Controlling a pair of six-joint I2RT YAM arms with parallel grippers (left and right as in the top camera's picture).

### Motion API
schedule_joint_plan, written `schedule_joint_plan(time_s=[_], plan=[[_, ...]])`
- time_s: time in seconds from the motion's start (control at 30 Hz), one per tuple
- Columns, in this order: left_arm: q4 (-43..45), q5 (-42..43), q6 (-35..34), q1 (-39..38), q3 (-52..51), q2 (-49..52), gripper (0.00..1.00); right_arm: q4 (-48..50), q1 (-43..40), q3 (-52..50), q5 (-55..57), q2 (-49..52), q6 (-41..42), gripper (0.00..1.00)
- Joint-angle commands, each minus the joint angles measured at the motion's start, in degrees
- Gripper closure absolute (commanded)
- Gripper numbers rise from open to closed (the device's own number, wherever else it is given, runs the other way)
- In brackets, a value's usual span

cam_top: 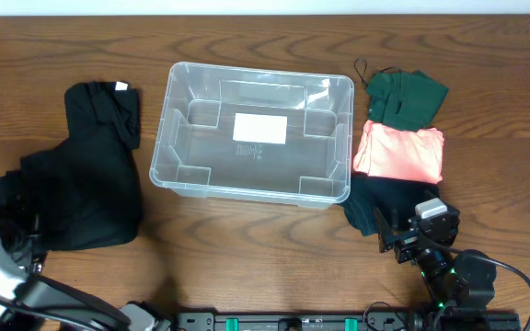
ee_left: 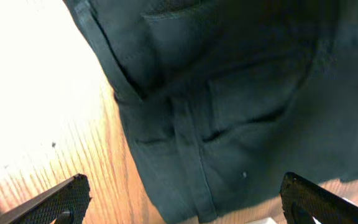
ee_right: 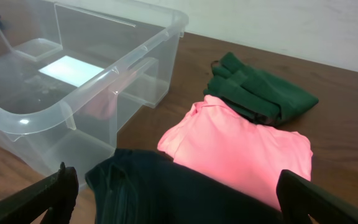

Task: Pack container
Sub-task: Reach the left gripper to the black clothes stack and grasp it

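The clear container is seen standing upright at the middle of the table, and a white label is shown on its bottom. A black garment is spread out to its left, just beside it. To its right, three folded pieces are laid in a row: a green garment farthest from the arms, a pink garment in the middle, and a dark garment nearest, touching the pink one. The left hand is held over the black garment, its fingers spread wide and nothing grasped. The right hand is likewise released, fingers wide apart, over the dark garment near the container's corner.
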Motion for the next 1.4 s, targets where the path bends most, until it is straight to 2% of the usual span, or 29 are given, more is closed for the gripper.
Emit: schedule_joint_plan(time_s=[0.0,0.27,0.43,0.6,0.97,1.03,1.13,1.23,1.3,1.37], plan=[[1.55,2.25,3.37,1.62,-0.66,1.95,0.02,-0.07,0.61,-0.17,0.17,-0.37,0.37,0.01],[2.64,1.51,9.03,2.91,-2.1,6.62,0.02,-0.04,0.61,-0.17,0.17,-0.37,0.37,0.01],[8.39,1.49,9.03,2.91,-4.31,8.09,0.02,-0.04,0.61,-0.17,0.17,-0.37,0.37,0.01],[9.25,-0.26,10.47,2.91,-5.05,10.36,0.02,-0.04,0.61,-0.17,0.17,-0.37,0.37,0.01],[15.82,2.21,10.49,2.91,-5.09,19.3,0.01,-0.04,0.61,-0.17,0.17,-0.37,0.37,0.01],[17.14,6.1,11.13,2.91,-5.09,20.46,0.1,-0.07,0.61,-0.17,0.17,-0.37,0.37,0.01],[18.34,9.68,13.29,2.91,-5.09,20.68,0.47,-0.04,0.61,-0.17,0.17,-0.37,0.37,0.01],[18.64,9.75,13.29,2.91,-5.09,20.39,0.67,-0.04,0.61,-0.17,0.17,-0.37,0.37,0.01],[18.64,12.61,14.93,2.91,-5.09,19.82,0.81,-0.04,0.61,-0.17,0.17,-0.37,0.37,0.01],[18.62,15.37,15.23,2.91,-5.07,18.67,0.92,-0.04,0.61,-0.17,0.17,-0.37,0.37,0.01]])
